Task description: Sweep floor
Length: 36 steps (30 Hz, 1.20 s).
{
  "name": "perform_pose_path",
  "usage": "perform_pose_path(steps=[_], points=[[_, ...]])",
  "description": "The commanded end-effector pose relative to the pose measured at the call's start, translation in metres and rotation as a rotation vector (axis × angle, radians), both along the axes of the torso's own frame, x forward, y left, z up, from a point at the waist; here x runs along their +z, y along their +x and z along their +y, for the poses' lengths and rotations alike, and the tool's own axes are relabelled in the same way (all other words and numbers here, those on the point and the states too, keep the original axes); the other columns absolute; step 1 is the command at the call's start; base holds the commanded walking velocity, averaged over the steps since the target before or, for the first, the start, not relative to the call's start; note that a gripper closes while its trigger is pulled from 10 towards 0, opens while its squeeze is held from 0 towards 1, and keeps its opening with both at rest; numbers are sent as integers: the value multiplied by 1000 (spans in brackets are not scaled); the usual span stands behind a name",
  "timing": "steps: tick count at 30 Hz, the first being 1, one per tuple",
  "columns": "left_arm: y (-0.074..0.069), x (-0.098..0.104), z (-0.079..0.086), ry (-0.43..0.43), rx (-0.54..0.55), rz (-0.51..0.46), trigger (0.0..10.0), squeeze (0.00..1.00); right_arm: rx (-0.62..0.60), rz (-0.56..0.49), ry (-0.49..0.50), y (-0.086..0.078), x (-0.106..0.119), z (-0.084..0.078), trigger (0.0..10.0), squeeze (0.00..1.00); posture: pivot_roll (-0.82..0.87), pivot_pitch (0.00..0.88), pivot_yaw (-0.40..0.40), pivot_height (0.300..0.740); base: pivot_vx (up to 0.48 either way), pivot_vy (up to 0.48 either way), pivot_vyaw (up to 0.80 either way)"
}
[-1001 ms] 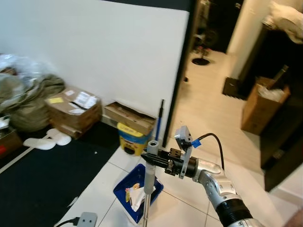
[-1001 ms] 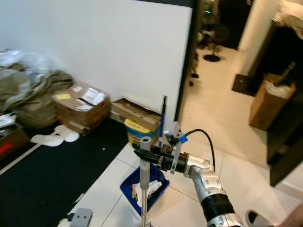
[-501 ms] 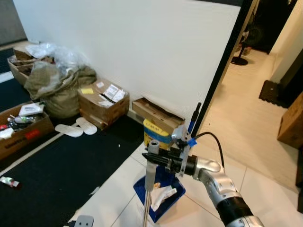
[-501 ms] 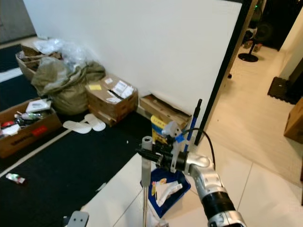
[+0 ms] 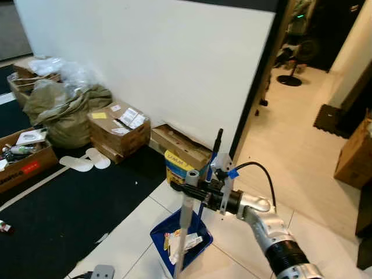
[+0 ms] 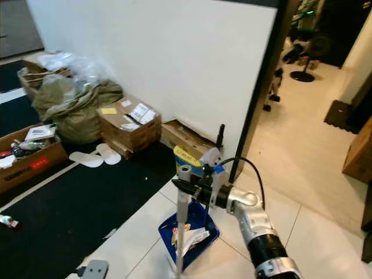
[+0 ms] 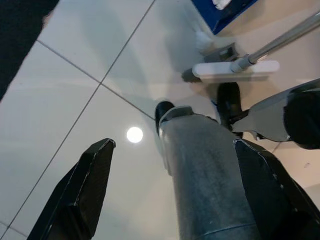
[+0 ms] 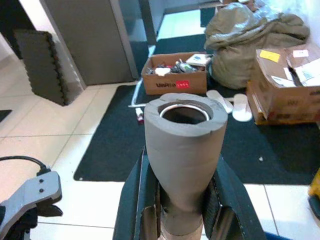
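A broom stands upright on the white tiles, and its grey foam handle (image 5: pixel 185 216) has my right gripper (image 5: pixel 188 187) shut on it just below the top end (image 8: pixel 184 129). At its foot lies a blue dustpan (image 5: pixel 163 238) holding paper scraps (image 5: pixel 177 243). The broom's white head (image 7: pixel 235 70) rests on the tiles beside the dustpan. My left gripper (image 7: pixel 175 195) hangs low over the floor and is open, with a grey cylinder (image 7: pixel 202 175) between its black fingers (image 7: pixel 82 192), touching neither.
A blue and black stick (image 5: pixel 214 154) rises from the blue dustpan in front of a yellow tub (image 5: pixel 179 167). Cardboard boxes (image 5: pixel 116 125), a green sack (image 5: pixel 61 107) and white slippers (image 5: pixel 87 161) line the wall by a black mat (image 5: pixel 64 215). Open tiled floor (image 5: pixel 290 145) leads right through a doorway.
The whole picture has shifted as the camera moved, bringing more of the doorway into view than half a second ago. My right gripper stays shut on the upright broom handle above the dustpan.
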<state>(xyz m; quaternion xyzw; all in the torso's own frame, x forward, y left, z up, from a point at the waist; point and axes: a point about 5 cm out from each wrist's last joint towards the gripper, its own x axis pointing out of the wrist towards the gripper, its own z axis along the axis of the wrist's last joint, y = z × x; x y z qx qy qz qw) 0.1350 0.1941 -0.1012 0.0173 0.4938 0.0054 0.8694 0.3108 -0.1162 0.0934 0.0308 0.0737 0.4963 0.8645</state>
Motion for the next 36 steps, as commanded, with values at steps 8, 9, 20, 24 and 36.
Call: perform_pose_path(steps=[8,9,20,24,36], points=[[-6,-2,4,11,26,33,10000,0,5,-9,9,3,3,6,10000,0,-37,0,-73,740,0,0,0],[-6,-2,4,11,26,33,10000,0,5,-9,9,3,3,6,10000,0,-37,0,-73,740,0,0,0],[-7,-2,5,31,6,42,10000,0,-8,-6,46,2,1,16,10000,0,-36,0,-74,740,0,0,0],[-6,-2,5,34,3,43,10000,0,-5,-5,48,1,1,17,10000,0,-37,0,-74,740,0,0,0],[-5,-2,4,41,-4,45,10000,0,-7,-9,51,3,1,19,10000,0,-32,0,-72,740,-148,0,0]])
